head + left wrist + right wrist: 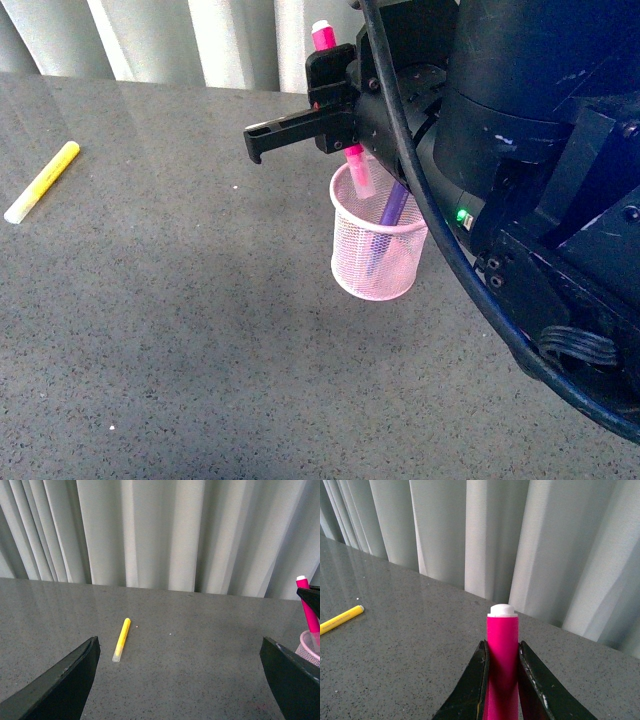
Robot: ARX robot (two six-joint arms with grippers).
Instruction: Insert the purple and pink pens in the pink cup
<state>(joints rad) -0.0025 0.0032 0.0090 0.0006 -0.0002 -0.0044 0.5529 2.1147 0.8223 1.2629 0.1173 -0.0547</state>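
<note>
The right pincer [502, 646] is clamped on the hot pink thick marker [321, 38] and holds it nearly upright. The marker's clear-capped lower end is at the mouth of the pale pink wire-mesh cylindrical cup [385, 265]. A deep purple marker [392, 208] stands leaning inside that cup. The left pincer [179, 641] is spread wide and holds nothing. A yellow marker [42, 181] lies well apart on the grey speckled tabletop [200, 330], in front of a pale pleated curtain [165, 530].
</note>
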